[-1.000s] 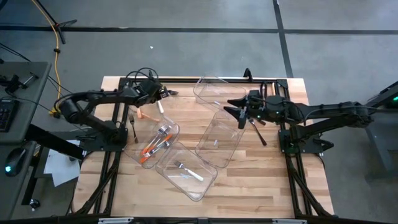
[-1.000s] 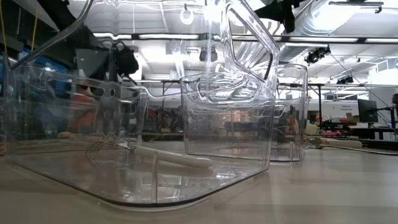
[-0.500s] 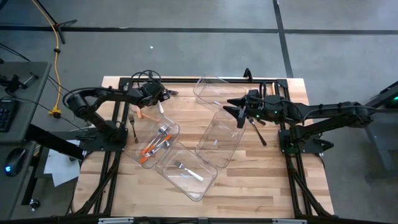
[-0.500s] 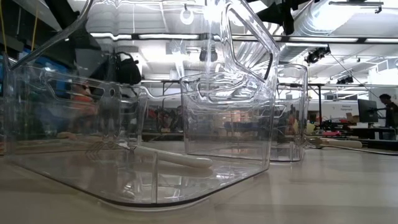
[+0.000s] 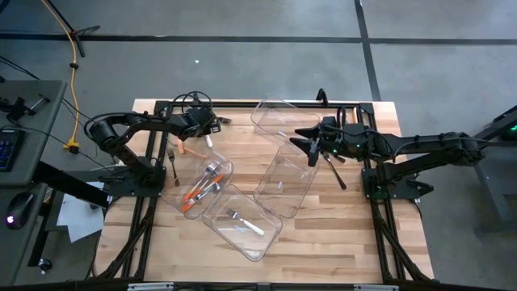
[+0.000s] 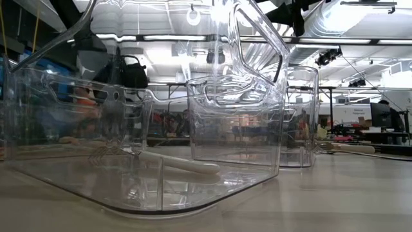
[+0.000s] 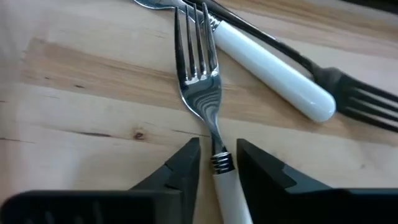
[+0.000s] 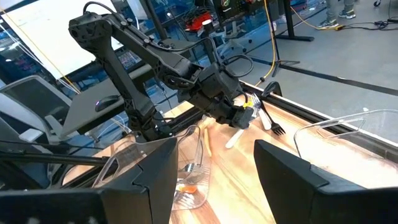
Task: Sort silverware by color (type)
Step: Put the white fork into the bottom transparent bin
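At the table's far left, my left gripper (image 5: 212, 123) points steeply down at a white-handled fork (image 7: 202, 93) that lies flat on the wood, and is closing on it. A second white-handled piece (image 7: 273, 74) and a black fork (image 7: 367, 102) lie just beyond, the white one alongside the fork's handle. My right gripper (image 5: 311, 145) hangs open and empty above a clear bin (image 5: 287, 182), well clear of the table. Orange-handled silverware (image 5: 198, 192) lies in one bin and a white-handled fork (image 5: 245, 222) in another. My left gripper is closing its two fingers on the fork at the top of the white handle (image 7: 225, 186), right below the ringed metal collar. The fingers come slanting down from above, one on each side of the handle. The fork lies flat on the table, tines pointing away from the gripper.
Several clear bins crowd the table's middle, one more at the far edge (image 5: 283, 117). An orange-handled piece (image 5: 191, 149) and a black fork (image 5: 173, 162) lie loose near the left arm. A black utensil (image 5: 335, 174) lies beside the right arm. Bare wood along the near edge.
My left gripper has sunk toward the table at the far left, down onto the loose silverware, and tipped a little more steeply. The silverware and bins lie where they were.
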Controlling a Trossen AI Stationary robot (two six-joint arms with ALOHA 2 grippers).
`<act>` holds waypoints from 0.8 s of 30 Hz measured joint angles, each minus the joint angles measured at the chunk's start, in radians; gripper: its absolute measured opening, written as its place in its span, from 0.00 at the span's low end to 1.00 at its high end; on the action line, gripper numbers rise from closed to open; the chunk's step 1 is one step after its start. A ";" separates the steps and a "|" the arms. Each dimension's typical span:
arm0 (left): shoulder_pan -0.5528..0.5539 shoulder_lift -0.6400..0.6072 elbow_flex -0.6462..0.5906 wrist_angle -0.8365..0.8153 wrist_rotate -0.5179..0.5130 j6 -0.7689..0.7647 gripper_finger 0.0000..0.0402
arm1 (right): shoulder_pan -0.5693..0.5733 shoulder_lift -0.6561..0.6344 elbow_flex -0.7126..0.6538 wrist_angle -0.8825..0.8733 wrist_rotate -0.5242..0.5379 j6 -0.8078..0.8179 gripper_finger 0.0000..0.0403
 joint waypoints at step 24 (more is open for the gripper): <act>0.003 -0.081 -0.012 -0.050 0.013 0.138 0.02 | 0.000 0.000 0.000 -0.005 0.000 0.002 0.48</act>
